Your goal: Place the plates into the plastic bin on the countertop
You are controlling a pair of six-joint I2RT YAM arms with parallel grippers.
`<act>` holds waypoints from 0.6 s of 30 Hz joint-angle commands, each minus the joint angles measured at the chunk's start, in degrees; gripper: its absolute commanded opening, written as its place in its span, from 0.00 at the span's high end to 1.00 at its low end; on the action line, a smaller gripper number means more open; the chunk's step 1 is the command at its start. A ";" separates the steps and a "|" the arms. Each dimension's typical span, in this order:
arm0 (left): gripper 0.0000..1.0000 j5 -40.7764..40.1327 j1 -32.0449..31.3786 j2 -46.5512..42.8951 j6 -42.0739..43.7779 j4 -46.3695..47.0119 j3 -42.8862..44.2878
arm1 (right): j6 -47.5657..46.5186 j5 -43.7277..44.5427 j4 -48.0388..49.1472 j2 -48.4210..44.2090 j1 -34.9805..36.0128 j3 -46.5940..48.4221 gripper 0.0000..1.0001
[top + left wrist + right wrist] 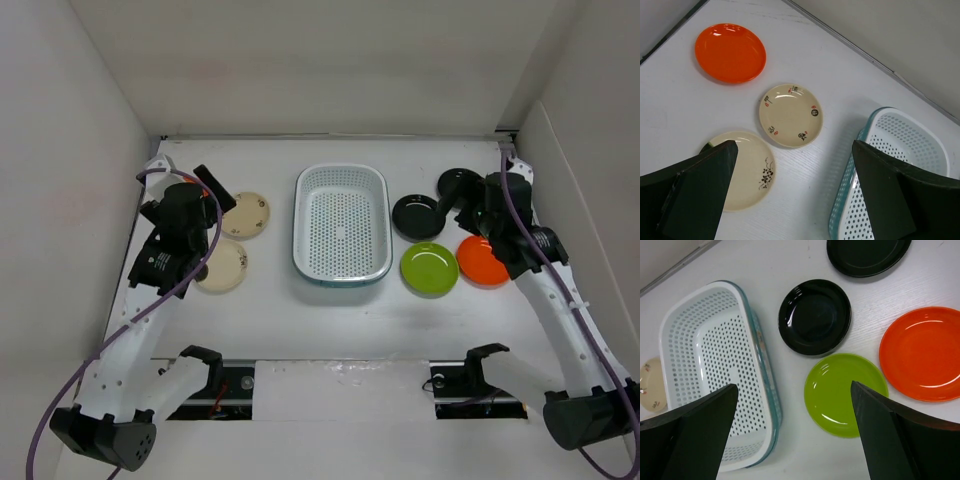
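No readable text; illegible marks on cream plate (791, 115)

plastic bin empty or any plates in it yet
Empty. The plastic bin shows only its bare perforated bottom; a cream plate and the green plate lie outside on the countertop.

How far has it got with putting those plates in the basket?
Nothing done yet: the plastic bin is empty. Nothing in hand: the left fingers and right fingers are open and empty. All left to do: cream plates, black plates, green plate and orange plates lie on the countertop.
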 commanded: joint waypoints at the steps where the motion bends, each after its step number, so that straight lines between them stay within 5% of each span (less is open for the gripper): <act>1: 0.00 1.37 -0.14 -0.37 0.70 1.54 0.53 | 0.60 0.02 3.83 -0.85 -1.90 0.09 0.00; 7: 0.00 5.77 -0.14 1.21 1.23 2.15 0.53 | 1.39 -5.17 12.25 2.39 -5.92 -4.38 0.00; 18: 0.00 17.37 -0.14 6.92 3.60 2.68 1.58 | -2.47 -16.94 22.19 26.38 -16.93 -2.12 0.04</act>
